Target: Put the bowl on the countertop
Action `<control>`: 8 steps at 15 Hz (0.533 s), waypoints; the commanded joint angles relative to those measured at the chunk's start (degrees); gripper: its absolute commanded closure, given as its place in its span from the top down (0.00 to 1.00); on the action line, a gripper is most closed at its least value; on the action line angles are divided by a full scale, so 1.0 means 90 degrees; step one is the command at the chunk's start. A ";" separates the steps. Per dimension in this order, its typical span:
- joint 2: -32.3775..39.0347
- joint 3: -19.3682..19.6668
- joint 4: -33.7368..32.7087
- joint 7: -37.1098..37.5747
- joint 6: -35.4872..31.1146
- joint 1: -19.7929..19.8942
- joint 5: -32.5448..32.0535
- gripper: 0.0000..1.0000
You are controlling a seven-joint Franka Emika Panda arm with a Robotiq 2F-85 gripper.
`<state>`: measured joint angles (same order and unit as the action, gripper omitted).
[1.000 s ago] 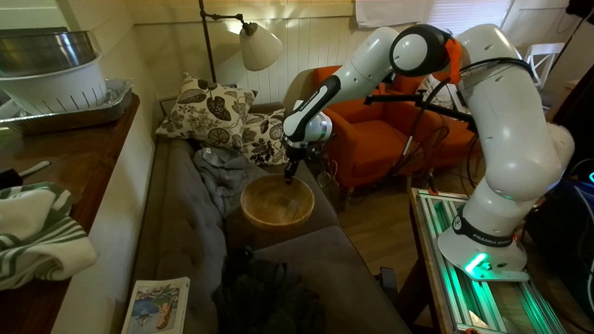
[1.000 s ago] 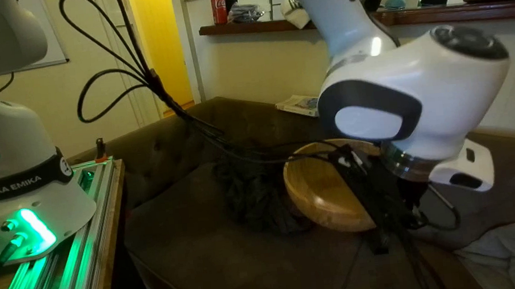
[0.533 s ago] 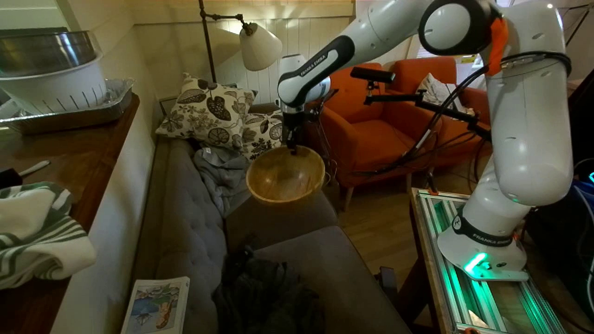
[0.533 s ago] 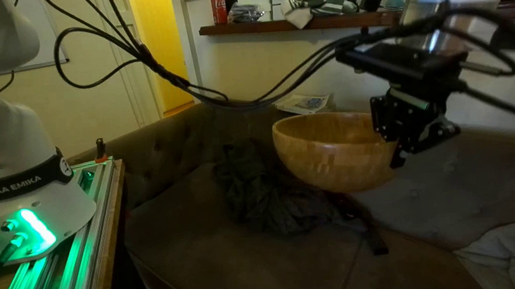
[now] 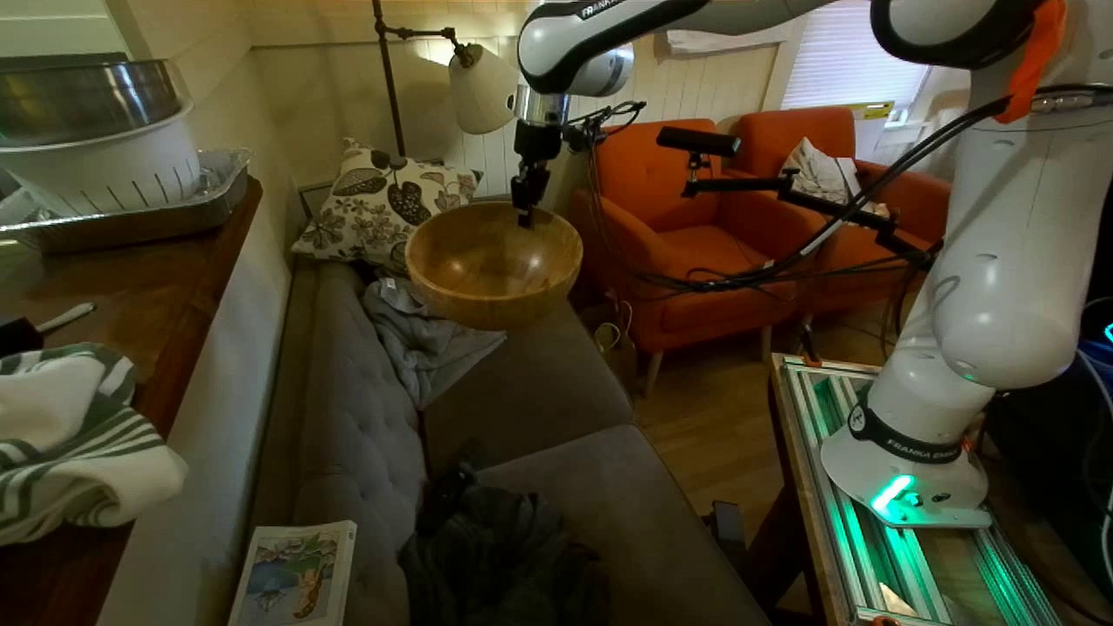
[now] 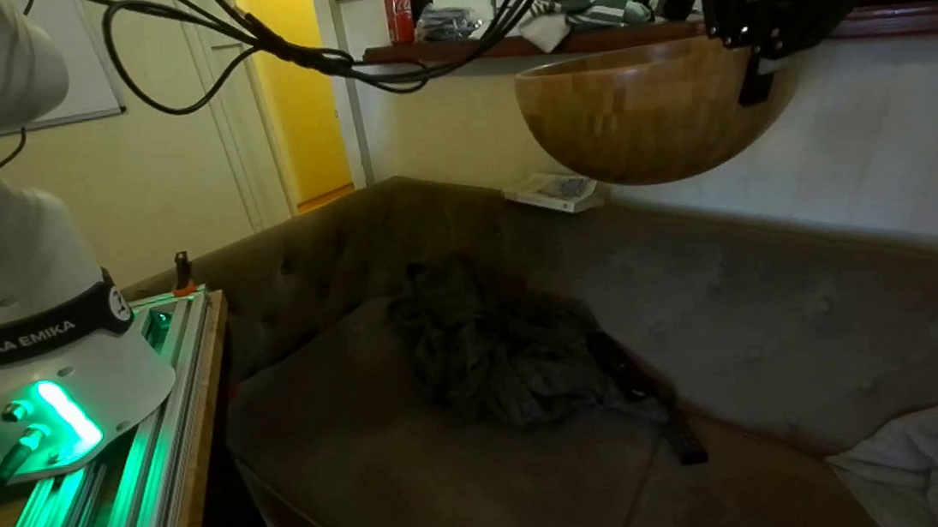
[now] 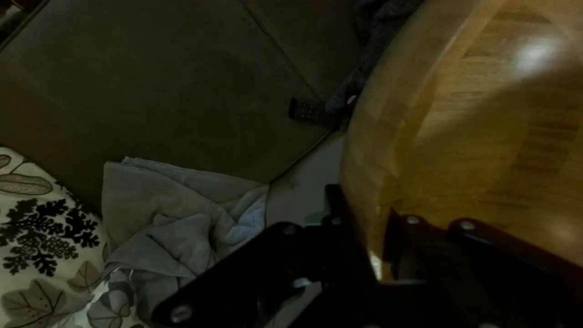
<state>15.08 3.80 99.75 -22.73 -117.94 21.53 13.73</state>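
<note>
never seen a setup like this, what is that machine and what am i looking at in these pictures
The white machine is a robot arm, jointed a bit like a human one. At its end is a black, two-fingered tool, closed on the rim of a wooden bowl. The bowl hangs in the air, opening upward, above a sofa.

Two pictures are taken from outside the arm, from different places. The dark close-up is taken from the arm's wrist, looking down past the tool.

On the sofa lie a grey cloth, a dark cloth, a patterned cushion and what looks like a remote. A book rests on top of its back.
</note>
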 commanded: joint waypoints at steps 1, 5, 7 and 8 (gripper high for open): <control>-0.0007 0.0207 -0.0027 -0.0036 0.0036 -0.0167 0.0060 0.15; 0.0219 0.0176 -0.0284 0.0217 -0.0223 -0.0287 0.0149 0.04; 0.0250 0.0130 -0.0780 0.0260 -0.0250 -0.0458 -0.0079 0.04; 0.0244 0.0118 -0.0970 0.0270 -0.0255 -0.0547 -0.0210 0.04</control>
<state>17.45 4.65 98.02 -22.52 -121.52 19.20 13.30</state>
